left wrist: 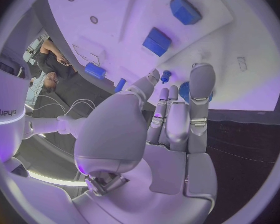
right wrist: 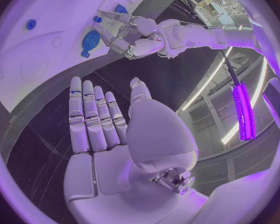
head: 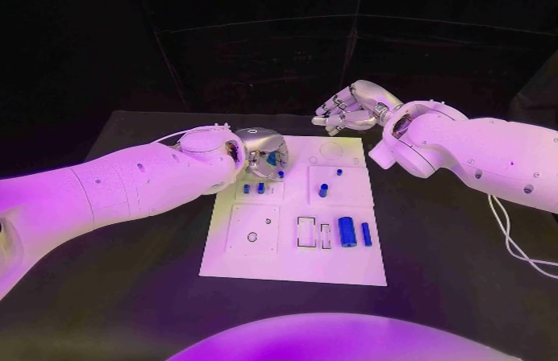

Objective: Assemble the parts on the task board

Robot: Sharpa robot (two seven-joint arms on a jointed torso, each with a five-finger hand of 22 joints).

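Head view: white task board (head: 233, 256) flat mid-worktop (head: 139, 321). Left robot hand (head: 265, 153) low over board's far-left corner, grasp unclear. Right robot hand (head: 349, 108) raised past far edge, holding nothing. Blue parts (head: 347, 230) on board.

Left wrist: fingers (left wrist: 201, 92) curled near small blue part (left wrist: 166, 75).

Right wrist: fingers (right wrist: 84, 114) straight, spread, empty.

The left arm is reaching in across the near left, its robot hand (head: 263, 153) hanging palm-down with fingers (left wrist: 201, 92) curled toward the thumb, gripping nothing. The right arm is bending in from the right, its robot hand (head: 352, 108) holding raised at the far side, fingers (right wrist: 90, 115) straight, side by side, holding nothing.
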